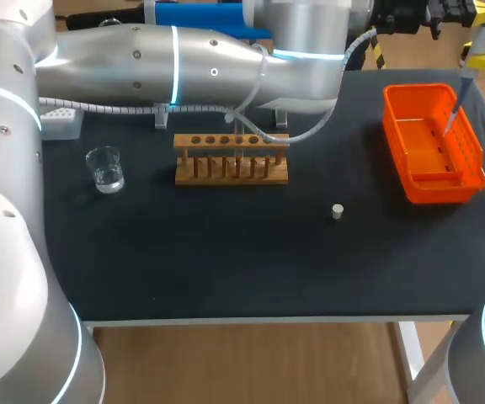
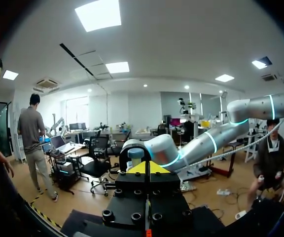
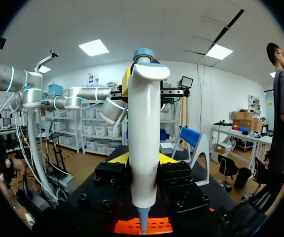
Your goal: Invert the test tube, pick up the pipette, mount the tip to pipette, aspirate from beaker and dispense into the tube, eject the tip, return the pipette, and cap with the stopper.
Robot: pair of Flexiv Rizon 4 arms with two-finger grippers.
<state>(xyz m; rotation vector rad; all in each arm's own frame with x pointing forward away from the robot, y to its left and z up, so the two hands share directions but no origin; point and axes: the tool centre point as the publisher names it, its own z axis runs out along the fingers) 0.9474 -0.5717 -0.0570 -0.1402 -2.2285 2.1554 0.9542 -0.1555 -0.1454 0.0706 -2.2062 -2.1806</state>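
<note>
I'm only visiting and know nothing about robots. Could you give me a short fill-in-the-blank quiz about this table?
1. The right gripper holds a white ____.
2. Its lower end hangs over the ____ basket.
3. In the head view, the beaker stands ____ of the wooden rack.
Missing: pipette; orange; left.

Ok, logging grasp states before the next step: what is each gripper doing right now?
Left gripper: closed, holding nothing.
Right gripper: closed, holding the pipette.
</note>
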